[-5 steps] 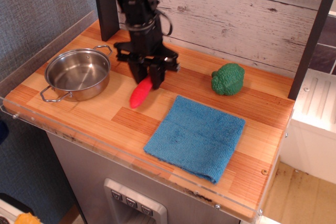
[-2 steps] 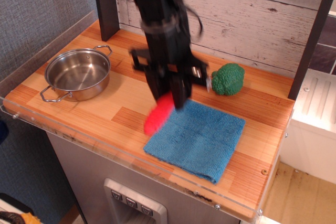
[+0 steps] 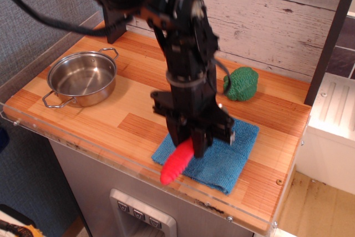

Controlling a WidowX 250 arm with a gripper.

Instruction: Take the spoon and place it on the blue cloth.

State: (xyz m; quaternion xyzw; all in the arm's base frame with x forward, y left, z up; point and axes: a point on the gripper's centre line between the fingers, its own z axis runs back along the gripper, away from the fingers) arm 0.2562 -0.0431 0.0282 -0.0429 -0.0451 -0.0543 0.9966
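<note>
1. Task progress: the pickup is complete. The spoon point(image 3: 177, 162) is off the counter point(image 3: 100, 120) and carried by the pincer point(image 3: 191, 137), which is clamped on the middle of the spoon.
2. Visible portion: mainly the red ribbed handle shows, hanging below the pincer and slanting down toward the front-left. The metal bowl is mostly hidden behind the pincer.
3. Position over target: the pincer hovers above the blue cloth point(image 3: 236, 154). The cloth lies directly beneath it and extends to the right and front-right of it.
4. Handle overhang: the lower tip of the handle appears, in this view, past the front-left edge of the cloth, near the front edge of the counter. Whether it touches anything cannot be determined.
5. Remaining work, by judgement: lower the spoon, bring its full length over the cloth, then release and retract.
6. Surroundings: a steel pot point(image 3: 82, 77) stands well apart to the rear-left of the pincer. A green vegetable toy point(image 3: 242, 83) sits behind and to the right, near the cloth's far corner.
7. Obstructions: nothing rests on the visible part of the cloth. Neither the pot nor the toy lies in the descent path.
8. Risk, by judgement: released at the present slant, the handle may end partly off the cloth.
</note>
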